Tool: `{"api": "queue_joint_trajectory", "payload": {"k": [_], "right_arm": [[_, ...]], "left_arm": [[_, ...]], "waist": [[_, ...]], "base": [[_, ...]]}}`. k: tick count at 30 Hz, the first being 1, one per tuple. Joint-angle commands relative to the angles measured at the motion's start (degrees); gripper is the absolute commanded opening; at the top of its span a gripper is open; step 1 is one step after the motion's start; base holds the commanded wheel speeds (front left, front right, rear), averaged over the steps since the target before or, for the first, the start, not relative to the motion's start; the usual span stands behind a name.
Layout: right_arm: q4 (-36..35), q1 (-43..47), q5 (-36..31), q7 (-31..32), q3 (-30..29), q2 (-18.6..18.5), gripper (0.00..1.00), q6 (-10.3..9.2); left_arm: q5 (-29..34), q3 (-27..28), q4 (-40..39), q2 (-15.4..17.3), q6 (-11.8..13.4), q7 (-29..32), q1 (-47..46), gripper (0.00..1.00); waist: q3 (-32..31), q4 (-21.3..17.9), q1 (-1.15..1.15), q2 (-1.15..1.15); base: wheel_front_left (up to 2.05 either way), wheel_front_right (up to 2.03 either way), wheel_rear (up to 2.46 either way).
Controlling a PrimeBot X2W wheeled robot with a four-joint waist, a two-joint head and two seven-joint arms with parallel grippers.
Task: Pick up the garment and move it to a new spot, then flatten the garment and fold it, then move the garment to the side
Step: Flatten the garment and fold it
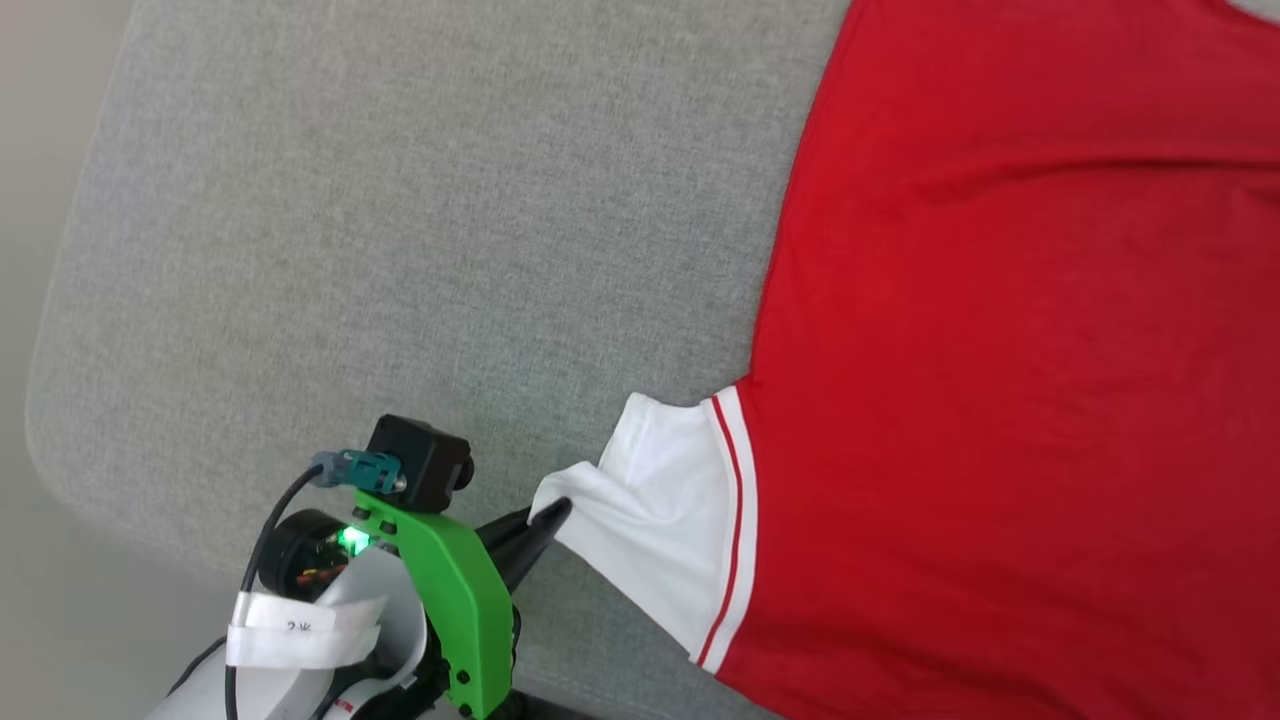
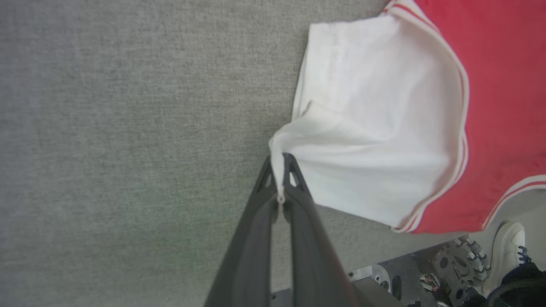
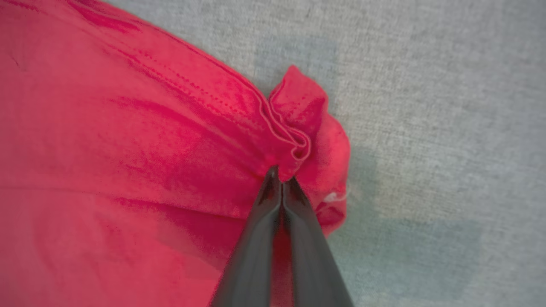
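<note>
So the garment (image 1: pixel 1000 350) is spread out on the grey fabric counter (image 1: pixel 400 200), taking up the right side of the head view. The red body looks fairly flat with just soft wrinkles. Its long axis runs roughly up and down that view, leaning a bit to the right at the top. You can follow the side edge from the armpit straight up to the top of the frame. One white sleeve (image 1: pixel 660 510) with the red-striped trim sticks out to the left, pointing at the robot's left arm.

The left tool (image 1: pixel 548 516) is clamped right down on the outer edge of that sleeve. In the left wrist view a little tuck of white cloth is squeezed between the two dark fingers (image 2: pixel 298 187), and the sleeve is pulled into a point there.

The right tool (image 3: pixel 280 175) is closed tight too, pinching a bunched-up fold of red fabric at the garment's edge, with the stitched hem crumpled just past the tips.

A white shoe (image 2: pixel 507 247) shows past the counter edge.
</note>
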Motion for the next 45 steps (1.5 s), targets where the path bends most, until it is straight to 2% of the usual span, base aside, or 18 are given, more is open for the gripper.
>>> {"api": "queue_joint_trajectory", "payload": {"k": [1, 15, 28, 35, 44, 45], "right_arm": [[1.36, 5.83, 0.56, 0.19, 0.62, 0.21, 0.0, -0.06], [-3.36, 26.35, 7.79, -6.69, -1.19, 3.46, 0.0, -0.06], [-10.79, 46.04, 10.82, -10.62, -5.91, 7.24, 0.0, -0.06], [-12.89, 50.48, 10.76, -11.4, -7.11, 8.77, 0.0, -0.06], [-12.83, 50.58, 10.51, -12.12, -6.41, 9.18, 0.0, -0.06], [-13.04, 50.51, 10.62, -12.45, -6.0, 9.04, 0.11, -0.06]], "left_arm": [[-0.32, 0.39, 0.19, 0.44, 0.49, 0.2, 0.35, 0.0], [-2.38, 0.11, 3.23, -0.88, 2.9, -1.14, 5.29, 0.0], [-3.75, 0.21, 5.48, -1.12, 3.95, -3.35, 9.92, 0.0], [-3.89, 0.04, 6.25, -1.35, 3.6, -4.09, 10.44, 0.0], [-3.78, -0.28, 6.49, -1.58, 3.04, -4.33, 9.93, 0.0], [-3.77, -0.33, 6.51, -1.58, 3.0, -4.34, 9.91, 0.0]], "waist": [[-4.99, -3.34, 0.0, 0.0], [-18.1, -9.59, 0.0, 0.0], [-24.8, -13.17, 0.0, 0.0], [-25.76, -13.9, 0.0, 0.0], [-26.09, -13.92, 0.0, 0.0], [-26.2, -13.86, 0.0, 0.0]], "base": [[0.0, 0.0, 0.0], [0.0, 0.0, 0.0], [0.0, 0.0, 0.0], [0.0, 0.0, 0.0], [0.0, 0.0, 0.0], [0.0, 0.0, 0.0]]}}
